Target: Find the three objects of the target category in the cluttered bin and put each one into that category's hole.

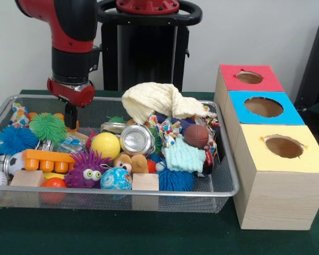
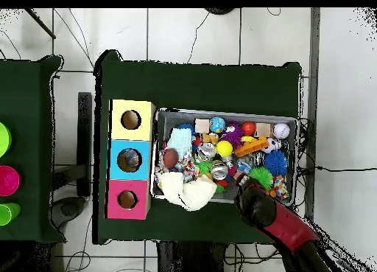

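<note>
The wire mesh bin (image 1: 122, 194) is full of toys; it also shows in the overhead view (image 2: 228, 113). Among them are a green spiky ball (image 1: 48, 126), a blue spiky ball (image 1: 15, 139), a yellow ball (image 1: 106, 144), a silver can (image 1: 136, 139), a brown football (image 1: 196, 135), a purple spiky toy with eyes (image 1: 86, 170) and an orange brick (image 1: 45, 158). My gripper (image 1: 70, 119) is lowered into the bin's far left corner, just right of the green spiky ball. In the overhead view the arm (image 2: 259, 207) hides it.
Three wooden boxes stand beside the bin, each with a round hole: red top (image 1: 250, 77), blue top (image 1: 263, 107), yellow top (image 1: 283, 147). A cream cloth (image 1: 157, 101) is heaped at the bin's far right. Wooden blocks (image 1: 145, 181) and a globe ball (image 1: 116, 179) lie near the front rim.
</note>
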Robot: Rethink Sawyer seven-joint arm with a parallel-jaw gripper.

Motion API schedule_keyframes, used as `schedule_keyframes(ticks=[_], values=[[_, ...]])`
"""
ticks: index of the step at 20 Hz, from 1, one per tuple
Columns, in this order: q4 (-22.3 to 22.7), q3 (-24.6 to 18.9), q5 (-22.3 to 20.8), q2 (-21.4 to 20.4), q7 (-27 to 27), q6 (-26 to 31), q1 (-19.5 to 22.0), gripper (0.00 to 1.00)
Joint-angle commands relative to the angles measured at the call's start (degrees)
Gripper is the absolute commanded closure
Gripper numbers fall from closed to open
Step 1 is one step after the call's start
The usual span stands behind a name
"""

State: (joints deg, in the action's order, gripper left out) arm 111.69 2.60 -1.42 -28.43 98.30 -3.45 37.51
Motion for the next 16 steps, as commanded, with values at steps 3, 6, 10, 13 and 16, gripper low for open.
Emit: schedule_keyframes(ticks=[3, 6, 10, 13, 16], values=[[-3.7, -2.0, -4.2, 2.9, 7.3, -5.9, 1.0, 1.0], [-3.6, -2.5, -5.7, 3.0, 7.6, -6.9, 1.7, 0.0], [-3.6, -3.0, -6.9, 3.0, 6.9, -6.3, 2.5, 0.0], [-3.4, -3.5, -6.7, 2.9, 7.7, -5.4, 3.3, 0.0], [-3.2, -5.4, -7.1, 4.2, 8.5, -6.0, 5.5, 0.0]])
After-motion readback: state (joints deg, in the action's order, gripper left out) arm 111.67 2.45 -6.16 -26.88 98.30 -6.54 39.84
